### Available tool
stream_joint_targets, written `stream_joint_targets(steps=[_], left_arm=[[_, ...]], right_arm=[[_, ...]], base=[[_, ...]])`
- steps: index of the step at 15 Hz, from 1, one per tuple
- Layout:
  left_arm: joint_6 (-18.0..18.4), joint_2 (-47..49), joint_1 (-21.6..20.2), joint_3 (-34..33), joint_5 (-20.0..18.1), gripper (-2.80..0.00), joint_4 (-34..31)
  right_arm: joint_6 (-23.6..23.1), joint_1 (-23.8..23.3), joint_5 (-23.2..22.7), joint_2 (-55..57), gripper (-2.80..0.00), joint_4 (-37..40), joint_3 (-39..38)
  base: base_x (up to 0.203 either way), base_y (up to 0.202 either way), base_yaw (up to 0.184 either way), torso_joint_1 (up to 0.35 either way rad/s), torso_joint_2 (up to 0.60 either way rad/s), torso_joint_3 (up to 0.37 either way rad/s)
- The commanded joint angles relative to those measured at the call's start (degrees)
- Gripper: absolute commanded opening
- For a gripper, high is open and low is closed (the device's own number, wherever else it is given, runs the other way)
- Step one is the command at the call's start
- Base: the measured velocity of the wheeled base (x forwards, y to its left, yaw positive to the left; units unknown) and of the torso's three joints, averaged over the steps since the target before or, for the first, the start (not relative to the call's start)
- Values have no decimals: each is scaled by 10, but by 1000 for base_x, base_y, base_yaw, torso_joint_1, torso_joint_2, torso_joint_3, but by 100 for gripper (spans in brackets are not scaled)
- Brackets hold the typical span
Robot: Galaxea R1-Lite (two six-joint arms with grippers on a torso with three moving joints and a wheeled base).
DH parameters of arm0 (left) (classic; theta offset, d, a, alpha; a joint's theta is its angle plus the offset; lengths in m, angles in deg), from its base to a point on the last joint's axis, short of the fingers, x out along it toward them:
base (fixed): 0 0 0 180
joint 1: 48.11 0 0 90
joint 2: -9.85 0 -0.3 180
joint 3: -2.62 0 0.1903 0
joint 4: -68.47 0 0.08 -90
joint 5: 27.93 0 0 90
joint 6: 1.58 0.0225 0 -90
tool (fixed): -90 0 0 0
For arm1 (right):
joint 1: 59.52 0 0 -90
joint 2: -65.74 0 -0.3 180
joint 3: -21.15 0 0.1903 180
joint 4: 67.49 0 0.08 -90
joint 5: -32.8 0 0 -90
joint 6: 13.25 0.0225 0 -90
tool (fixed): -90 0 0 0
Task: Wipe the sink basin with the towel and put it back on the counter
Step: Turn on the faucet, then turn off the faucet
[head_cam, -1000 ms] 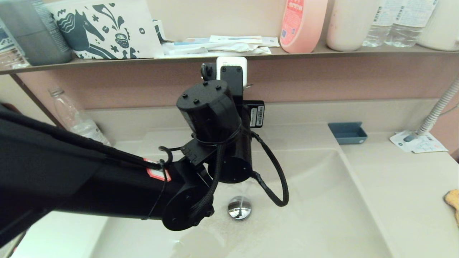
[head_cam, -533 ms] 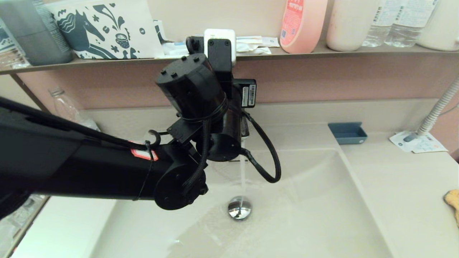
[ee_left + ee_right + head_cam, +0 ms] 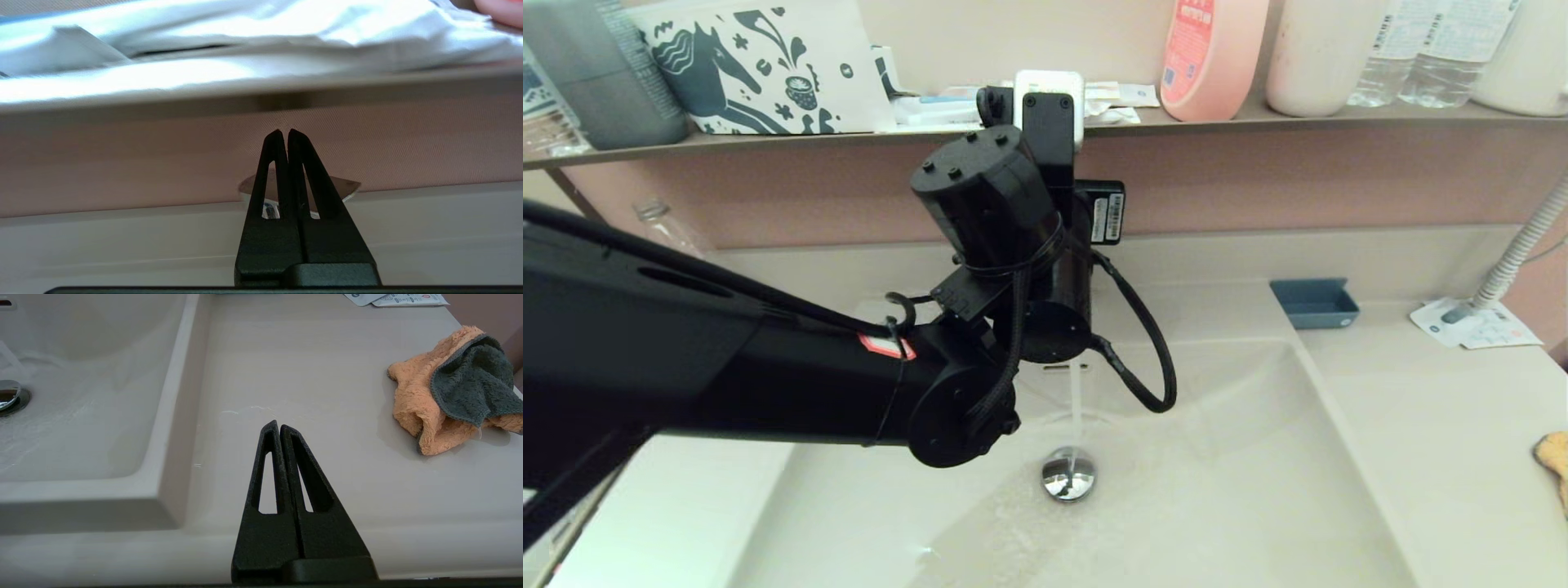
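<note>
Water [image 3: 1076, 408] runs into the beige sink basin [image 3: 1258, 490] and onto its chrome drain plug [image 3: 1068, 476]. My left arm reaches over the basin's back edge, its wrist [image 3: 1013, 245] hiding the faucet. In the left wrist view my left gripper [image 3: 284, 132] is shut and empty, just above a chrome faucet part [image 3: 347, 188]. The orange-tan towel [image 3: 425, 404], with a grey side folded over it, lies crumpled on the counter [image 3: 306, 367] right of the basin. Only its edge [image 3: 1553, 453] shows in the head view. My right gripper [image 3: 278, 425] is shut and empty above the counter's front, left of the towel.
A dark brown shelf [image 3: 1258, 122] above the backsplash carries paper packets [image 3: 245, 24], a pink bottle [image 3: 1209, 57] and other bottles. A blue tray [image 3: 1313, 302], a white printed packet [image 3: 1474, 327] and a hose [image 3: 1523, 245] lie at the counter's back right. A clear bottle [image 3: 674, 245] stands left.
My left wrist rose toward the shelf and swung left, then came back to the right. More of the water stream shows below it now. The towel has not moved.
</note>
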Motion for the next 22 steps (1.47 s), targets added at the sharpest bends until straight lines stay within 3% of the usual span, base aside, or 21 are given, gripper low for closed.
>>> stream_joint_targets(steps=[1,8,22], left_arm=[[1,9,7,1,3,-280,4],[-5,23,27,-1,4,-280,8],[-5,33,15,1,3,-280,6]], right_arm=[[0,0,0,0,-280,0,0],[0,0,0,0,-280,0,0],[0,0,0,0,-280,0,0]], base=[[0,0,0,0,0,0],[0,0,0,0,0,0],[0,0,0,0,0,0]])
